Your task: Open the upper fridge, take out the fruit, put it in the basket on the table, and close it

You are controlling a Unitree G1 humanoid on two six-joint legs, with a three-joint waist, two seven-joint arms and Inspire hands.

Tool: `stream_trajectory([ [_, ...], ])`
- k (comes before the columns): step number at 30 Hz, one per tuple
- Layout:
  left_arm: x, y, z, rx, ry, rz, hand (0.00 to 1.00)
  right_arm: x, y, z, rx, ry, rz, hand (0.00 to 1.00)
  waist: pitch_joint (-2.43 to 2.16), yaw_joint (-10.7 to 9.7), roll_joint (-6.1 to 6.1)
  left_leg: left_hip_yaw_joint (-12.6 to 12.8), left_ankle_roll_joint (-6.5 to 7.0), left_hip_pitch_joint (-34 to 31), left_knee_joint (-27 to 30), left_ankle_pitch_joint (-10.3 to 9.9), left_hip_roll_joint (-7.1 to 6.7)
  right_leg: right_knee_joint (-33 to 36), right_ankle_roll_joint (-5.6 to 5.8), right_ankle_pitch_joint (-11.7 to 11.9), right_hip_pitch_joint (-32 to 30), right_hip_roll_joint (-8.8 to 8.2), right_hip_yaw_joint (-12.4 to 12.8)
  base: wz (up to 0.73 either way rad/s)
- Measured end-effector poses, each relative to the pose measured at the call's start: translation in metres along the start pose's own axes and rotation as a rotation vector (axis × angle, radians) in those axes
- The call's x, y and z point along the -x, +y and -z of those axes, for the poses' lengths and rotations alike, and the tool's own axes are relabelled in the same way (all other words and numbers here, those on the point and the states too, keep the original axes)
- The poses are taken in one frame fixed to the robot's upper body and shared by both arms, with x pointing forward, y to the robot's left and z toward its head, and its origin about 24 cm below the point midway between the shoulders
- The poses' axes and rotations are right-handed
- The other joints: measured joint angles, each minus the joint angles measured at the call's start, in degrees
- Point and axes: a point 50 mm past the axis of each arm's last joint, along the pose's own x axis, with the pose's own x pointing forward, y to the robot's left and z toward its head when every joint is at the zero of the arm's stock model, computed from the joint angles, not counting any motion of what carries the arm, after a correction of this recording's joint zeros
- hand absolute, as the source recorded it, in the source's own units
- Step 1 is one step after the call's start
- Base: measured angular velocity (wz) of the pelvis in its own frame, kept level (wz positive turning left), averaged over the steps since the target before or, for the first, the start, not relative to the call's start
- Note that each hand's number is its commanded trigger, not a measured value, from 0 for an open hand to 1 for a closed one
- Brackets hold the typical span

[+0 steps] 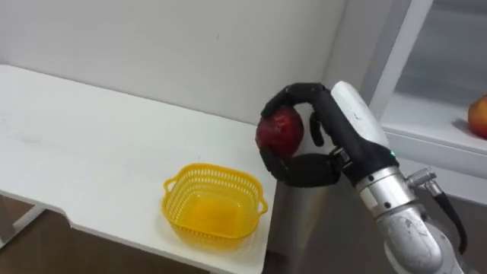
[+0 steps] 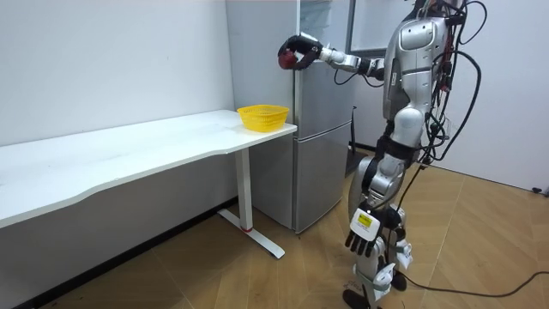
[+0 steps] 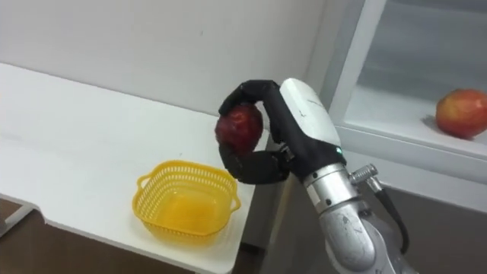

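My right hand (image 1: 329, 137) is clenched around the red apple (image 1: 280, 131), fingers over its top and thumb beneath, holding it in the air just right of and above the yellow basket (image 1: 215, 170) at the right end of the white table (image 1: 91, 129). My left hand (image 2: 366, 241) hangs slack by my thigh. I'd carry the apple left over the basket's middle and lower it before letting go, so it can't bounce off the rim. I can read no writing on the basket or fridge (image 2: 322, 129), where another apple (image 3: 462, 113) sits.
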Motion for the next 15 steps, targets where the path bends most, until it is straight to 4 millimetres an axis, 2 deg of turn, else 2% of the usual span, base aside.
stream_trajectory([
  [2,0.000,0.002,0.001,0.000,0.012,-0.004,0.00,0.000,0.005,0.013,0.024,0.061,-0.026,1.00,0.02,0.2,-0.84,-0.6,0.00,-0.4,0.1,0.0,-0.08,0.0,0.00,0.0,-0.1,-0.03,-0.4,0.13],
  [4,0.000,0.002,0.002,0.001,0.022,-0.004,0.00,-0.005,0.003,0.013,0.030,0.066,-0.022,1.00,0.17,0.0,-1.15,-1.3,0.00,-1.1,0.8,0.0,-0.21,-0.1,0.00,0.0,-0.1,-0.08,-1.0,0.16],
  [11,0.000,0.002,-0.002,-0.029,0.028,-0.007,0.00,-0.018,0.021,0.016,0.055,0.083,-0.086,1.00,0.30,0.2,-1.04,-1.7,-0.03,-1.9,1.7,0.0,-0.36,-0.1,-0.01,0.0,-0.2,-0.21,-1.9,0.05],
  [15,-0.002,0.003,-0.016,-0.063,-0.003,-0.008,0.00,-0.012,0.041,0.040,0.063,0.196,-0.171,1.00,0.44,1.9,-0.86,-2.4,-0.03,-2.9,2.2,0.0,-0.70,0.0,-0.10,0.1,-0.4,-0.40,-2.6,0.10],
])
